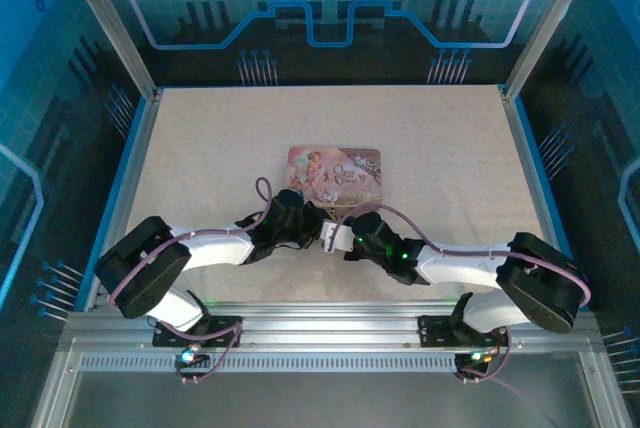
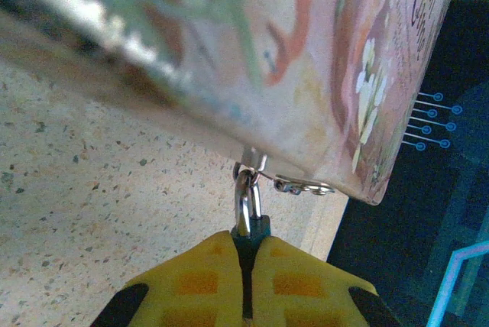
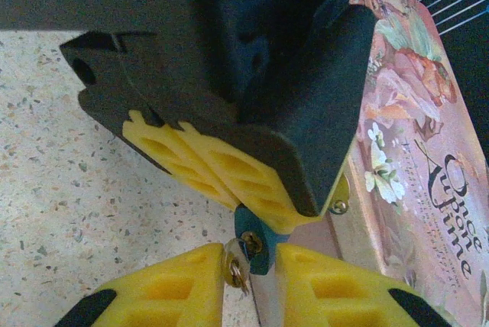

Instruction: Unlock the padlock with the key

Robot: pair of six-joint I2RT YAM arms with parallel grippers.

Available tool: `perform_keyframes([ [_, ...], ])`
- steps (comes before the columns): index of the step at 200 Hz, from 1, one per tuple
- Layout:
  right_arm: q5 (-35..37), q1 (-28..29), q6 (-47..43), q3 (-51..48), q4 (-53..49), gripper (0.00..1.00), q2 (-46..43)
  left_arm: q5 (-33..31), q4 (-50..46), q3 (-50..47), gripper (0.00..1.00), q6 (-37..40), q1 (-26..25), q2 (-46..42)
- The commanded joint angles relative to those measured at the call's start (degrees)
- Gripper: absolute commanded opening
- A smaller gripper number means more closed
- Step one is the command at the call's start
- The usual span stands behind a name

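Clamping the padlock [image 2: 249,229] hanging off the tin [image 2: 306,52], the left gripper [image 2: 248,257] is fully closed. The right gripper [image 3: 249,285] has its jaws narrowly apart at what looks like the key [image 3: 234,269], grip unclear. Misaligned, the key may slip.

Pink tin [image 3: 416,151] lid: "Once Upon…" in script lettering.

Even, cool overhead light, faint shadows; soft blur across the near tin [image 2: 321,44].
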Motion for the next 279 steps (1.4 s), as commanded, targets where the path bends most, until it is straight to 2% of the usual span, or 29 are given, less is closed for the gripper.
perform_keyframes([
  [1,1.17,0.68,-0.27,1.66,1.63,0.22,0.96,2.63,2.35,2.09,0.0,-1.33,0.23,-2.14],
  [78,4.11,0.67,-0.13,2.43,2.97,0.07,2.73,2.98,2.67,2.27,0.0,-1.52,0.3,-1.82],
  [111,5.02,0.17,2.63,2.73,4.1,0.0,1.83,3.25,3.15,2.36,0.0,-1.81,0.28,-1.6],
  [146,4.63,-0.73,11.51,3.73,3.51,0.0,0.47,3.26,3.15,2.27,0.0,-1.79,0.23,-1.38],
  [216,5.46,-0.7,35.86,4.19,3.73,0.0,1.73,3.16,3.41,2.01,0.0,-1.87,0.27,-0.87],
  [279,2.81,-0.74,48.79,5.07,2.38,0.0,2.29,2.98,3.66,1.77,0.0,-1.57,0.31,-0.27],
])
